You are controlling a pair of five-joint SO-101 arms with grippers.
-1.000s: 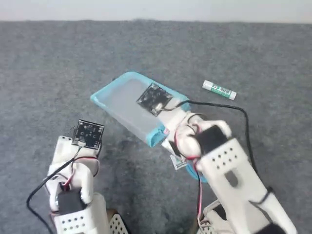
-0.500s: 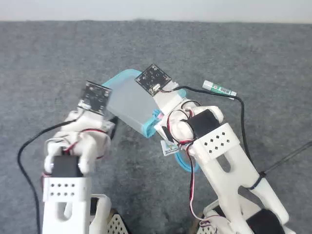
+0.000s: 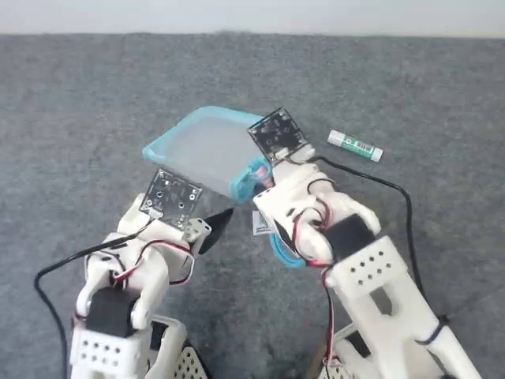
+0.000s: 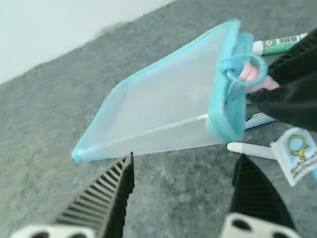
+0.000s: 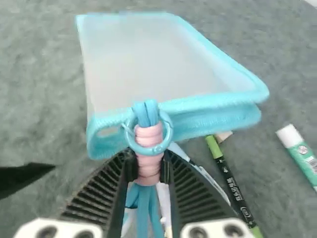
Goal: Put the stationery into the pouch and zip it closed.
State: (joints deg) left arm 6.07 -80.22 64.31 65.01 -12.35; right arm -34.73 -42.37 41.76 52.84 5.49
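A translucent pouch (image 3: 203,148) with blue trim is tilted up off the grey carpet at one end. My right gripper (image 3: 259,175) is shut on its pink and blue strap (image 5: 147,141) at the zipper ring. My left gripper (image 4: 183,191) stands open just short of the pouch (image 4: 163,104), nothing between its fingers (image 4: 113,191). A green pen (image 5: 227,172) and a white pen (image 4: 250,149) lie on the carpet beneath the raised pouch end (image 5: 153,59). A green and white glue stick (image 3: 355,146) lies apart, to the right.
A white paper tag (image 3: 263,223) and a blue strap loop (image 3: 284,254) hang below the right gripper. The grey carpet (image 3: 95,95) runs open to the left and back. A pale wall edge borders the far side.
The left arm has come forward from the front left up to the pouch. The right arm has swung the pouch's held end back and left.
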